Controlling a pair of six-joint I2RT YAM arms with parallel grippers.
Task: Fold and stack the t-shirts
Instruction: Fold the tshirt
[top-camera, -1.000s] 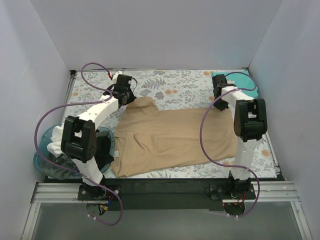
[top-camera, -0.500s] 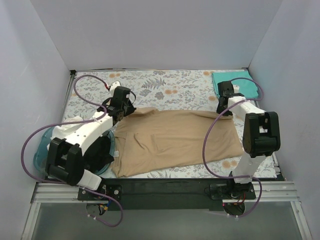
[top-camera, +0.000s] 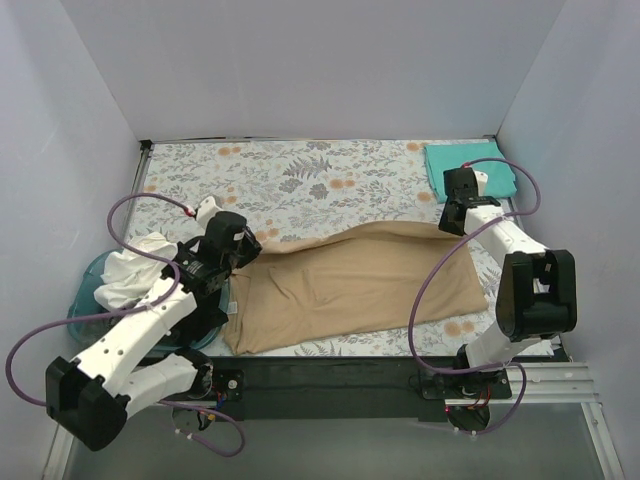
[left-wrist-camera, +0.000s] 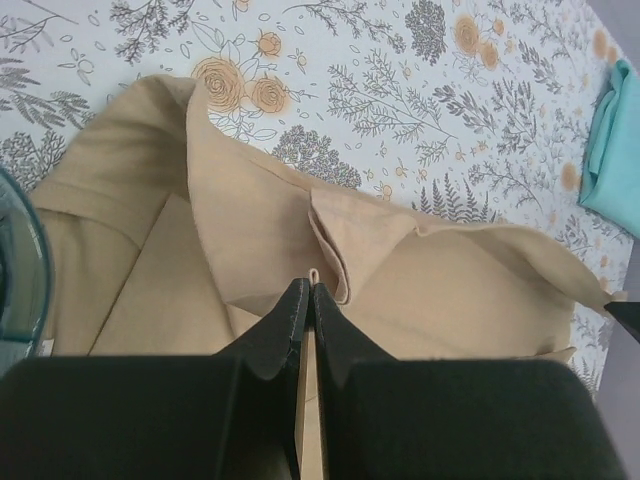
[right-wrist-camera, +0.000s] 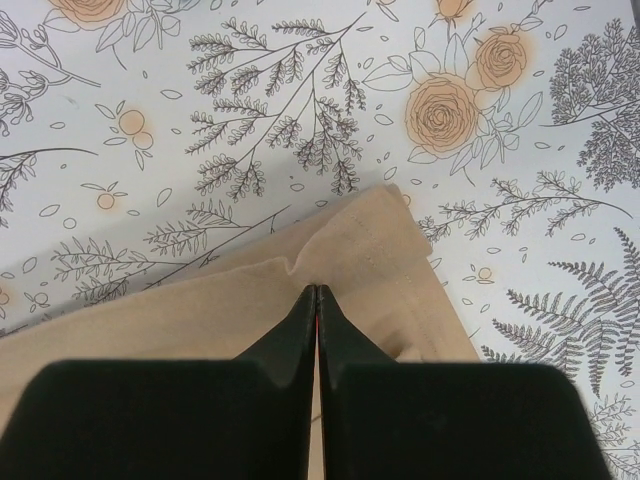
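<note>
Along the near edge of the table (top-camera: 300, 170) the tan t-shirt (top-camera: 350, 295) lies flat. Its near hem is pinned by its own weight, so the far half can be carried over it. At the near left corner the blue basket (top-camera: 78, 305) holds the white t-shirt (top-camera: 135, 268), heaped and unfolded — parked out of the way, I judge, until its turn.

Further in, the left gripper (left-wrist-camera: 308, 292) has its fingers pressed together on a pinch of tan cloth at the shirt's left end. The right gripper (right-wrist-camera: 315, 292) is likewise clamped on the hem at the right end. Between them they hold the far edge raised, which suits a fold toward the near edge.

At the far right corner the teal t-shirt (top-camera: 470, 165) lies folded — probably the base of the stack.
</note>
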